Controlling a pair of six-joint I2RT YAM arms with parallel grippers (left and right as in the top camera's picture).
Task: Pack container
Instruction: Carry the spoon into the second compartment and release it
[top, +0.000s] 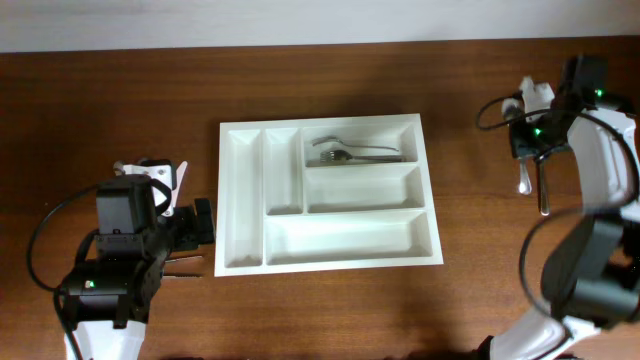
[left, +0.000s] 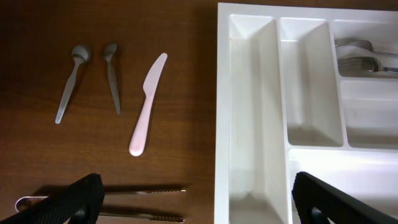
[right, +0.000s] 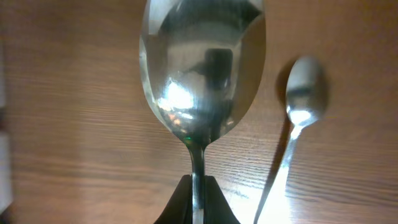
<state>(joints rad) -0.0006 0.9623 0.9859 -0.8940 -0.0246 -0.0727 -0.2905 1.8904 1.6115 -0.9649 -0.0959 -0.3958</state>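
Now, the right gripper (right: 198, 193) is pinched tight on the neck of a large shiny steel spoon (right: 202, 74). The handle runs back between the fingers and the bowl points straight out ahead of the wrist. A smaller dull metal teaspoon (right: 305, 93) lies loose on the brown wooden table (right: 68, 124) just beside it.

Further out, the big white plastic five-compartment cutlery tray (top: 340, 238) sits mid-table, well apart from that gripper and off to the robot's left. Its long axis runs left to right, as do its three wide bays, while the two narrow slots run near to far. Steel forks (top: 350, 153) lie in the far wide bay, and the two other wide bays look bare.

So the carry should be a leftward sweep. The spoon will probably need turning to lie along whichever bay is chosen.

The left gripper (left: 202, 205) is nearer, right by the tray's left wall, with its jaws spread wide and holding nothing. Beyond its fingers lie a pale pink plastic knife (left: 147, 106) and two little grey spoons (left: 93, 81).
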